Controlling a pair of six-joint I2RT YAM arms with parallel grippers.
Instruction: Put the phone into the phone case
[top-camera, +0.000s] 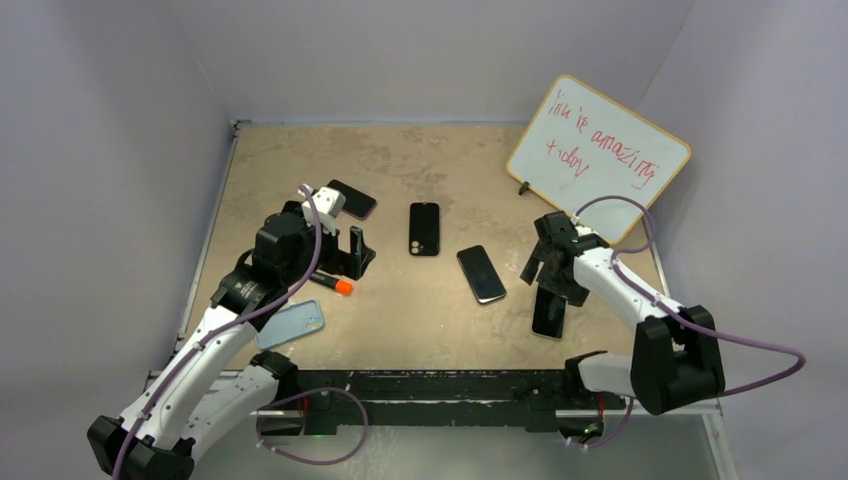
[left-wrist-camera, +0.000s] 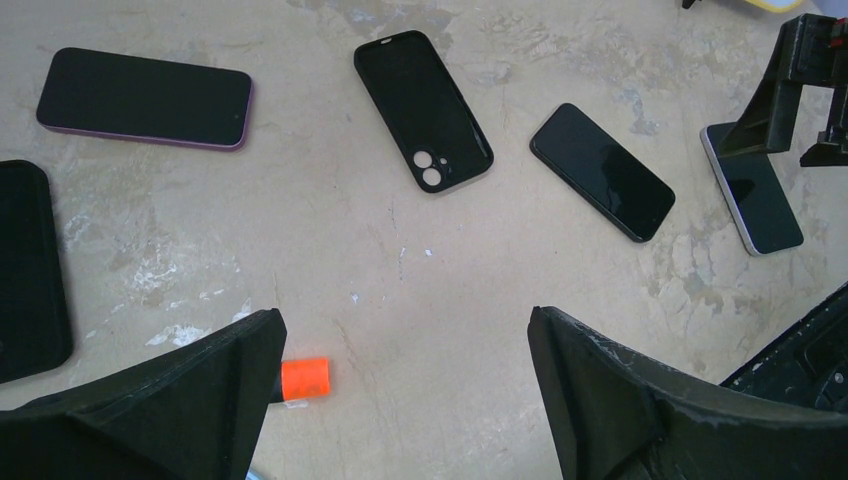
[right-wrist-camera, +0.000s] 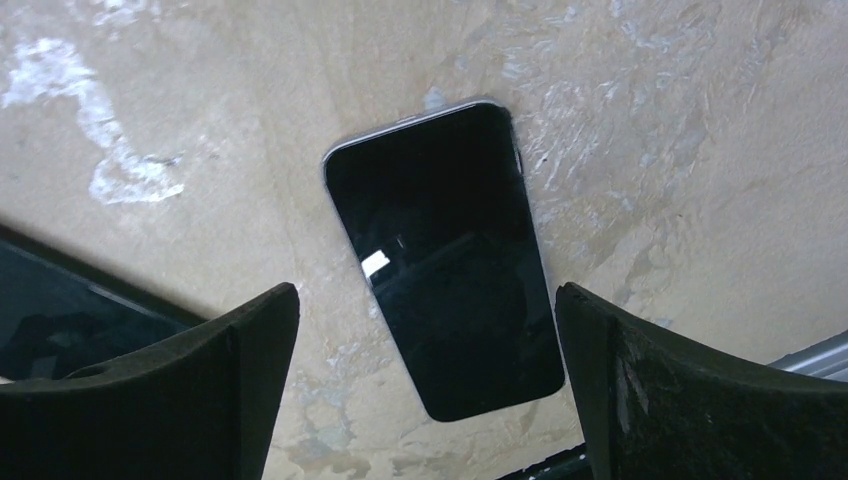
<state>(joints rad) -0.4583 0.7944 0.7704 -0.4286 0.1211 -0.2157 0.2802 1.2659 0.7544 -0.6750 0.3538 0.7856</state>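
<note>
Near edge first: blue case (top-camera: 290, 323) lies flat by the near-left corner of the tabletop (top-camera: 300, 160), partly hidden by the L arm (top-camera: 215, 340). On the near-right side, the phone (top-camera: 549, 314) lies screen up, silver rim. R gripper (right-wrist-camera: 425, 300) hangs right above it, jaws wide, nothing held. The phone sits framed between its fingers, a bit skewed to them.

L gripper (left-wrist-camera: 405, 320) is wide and empty too, hovering left of centre w/ an orange-tipped marker (left-wrist-camera: 303, 378) just beside one finger.

Mid-tabletop: 2nd phone (left-wrist-camera: 603, 171), dark, lying at an angle. Just past it is the black case (left-wrist-camera: 425, 110), camera holes showing; which face is up, can't tell. It's well apart from R's phone. Purple phone (left-wrist-camera: 145, 97) sits toward the far-left, whiteboard (top-camera: 598, 157) propped at the far-right corner.

Looks like the pick stage, R set up for the phone. Tips: twist the wrist square to the long edges first. Drop straight, fingers low on the rim since it's flat on the tabletop. Squeeze across the short width, centred lengthwise so it won't pivot. Make sure the case is open side up, prob. L's job. Which case fits, can't tell.
</note>
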